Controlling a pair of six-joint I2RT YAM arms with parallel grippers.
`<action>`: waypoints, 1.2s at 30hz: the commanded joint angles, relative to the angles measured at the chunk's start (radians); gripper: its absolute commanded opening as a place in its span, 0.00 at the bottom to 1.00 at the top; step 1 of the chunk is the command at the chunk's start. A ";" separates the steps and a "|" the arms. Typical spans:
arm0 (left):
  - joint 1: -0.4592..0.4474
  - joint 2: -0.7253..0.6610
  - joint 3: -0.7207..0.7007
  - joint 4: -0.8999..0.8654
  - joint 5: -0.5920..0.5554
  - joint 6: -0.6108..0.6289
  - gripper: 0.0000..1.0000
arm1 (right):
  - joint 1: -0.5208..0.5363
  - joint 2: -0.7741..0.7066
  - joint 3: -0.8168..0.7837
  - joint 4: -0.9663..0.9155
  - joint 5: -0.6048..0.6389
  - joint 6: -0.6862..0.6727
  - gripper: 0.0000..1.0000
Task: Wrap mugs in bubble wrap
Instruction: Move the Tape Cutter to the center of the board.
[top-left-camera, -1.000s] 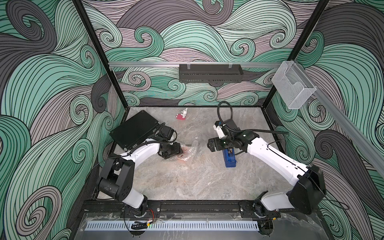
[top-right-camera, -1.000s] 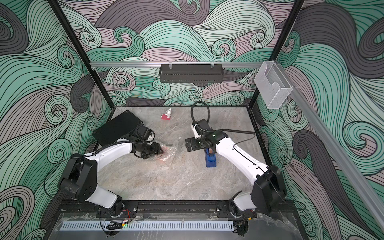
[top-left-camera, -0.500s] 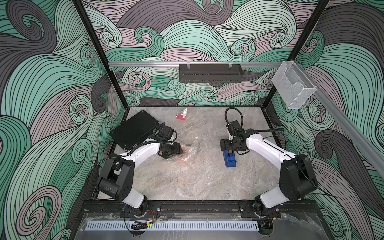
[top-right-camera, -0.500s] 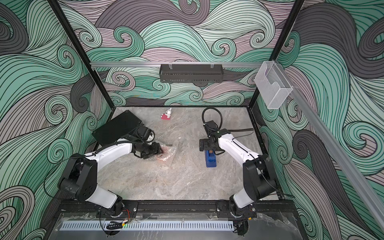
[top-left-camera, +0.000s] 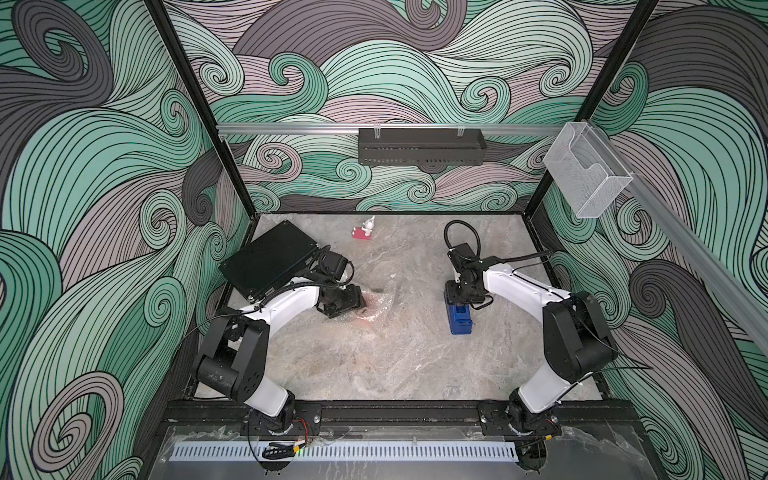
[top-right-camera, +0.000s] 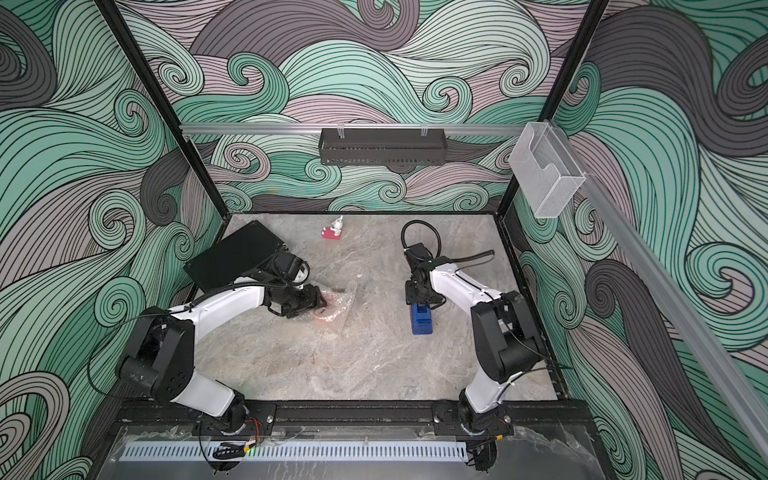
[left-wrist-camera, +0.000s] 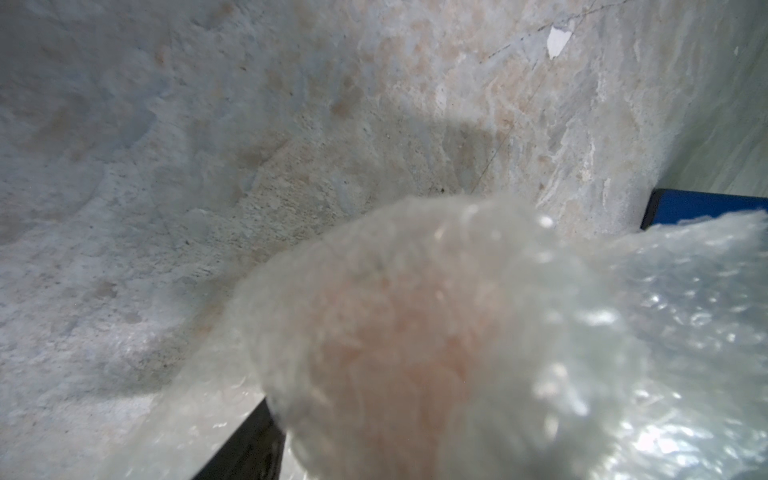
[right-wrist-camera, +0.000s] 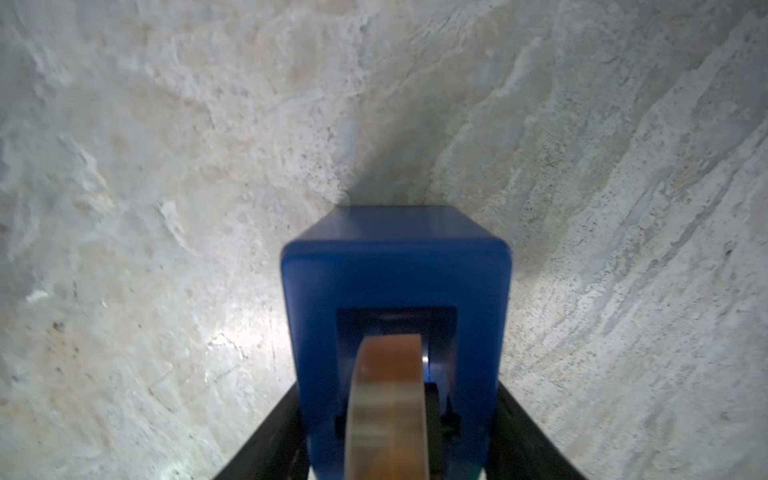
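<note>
While my left gripper (top-left-camera: 360, 306) clamps slippery bubble wrap (left-wrist-camera: 673, 324) round the fragile mug (left-wrist-camera: 399, 353), 9 o'clock from the tape dispenser (right-wrist-camera: 395, 270) my right gripper (top-left-camera: 458, 302) straddles (grip unconfirmed), I judge a mid-body hold safest.

You're in a robotics lab cell: swirl-printed panels (top-left-camera: 415, 83) enclose a marble-look tabletop (top-left-camera: 374, 357), black frame posts (top-left-camera: 198, 104) rise at 11 and 1 o'clock, and two white robot arms (top-left-camera: 291, 301) mount on a rail (top-left-camera: 395, 409) at 6 o'clock.

The left arm (top-left-camera: 286, 305) and right arm (top-left-camera: 519, 289) share white shells, black joints and looping black cables.
</note>
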 joint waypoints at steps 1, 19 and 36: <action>0.005 0.005 -0.008 -0.004 0.009 0.011 0.69 | -0.008 0.037 0.036 0.024 -0.028 0.007 0.48; 0.006 0.000 0.002 -0.018 0.001 0.007 0.69 | 0.010 0.184 0.325 -0.024 -0.070 -0.019 0.77; 0.003 -0.004 -0.008 -0.015 0.006 0.004 0.69 | -0.165 -0.009 0.035 0.197 -0.508 -0.019 0.64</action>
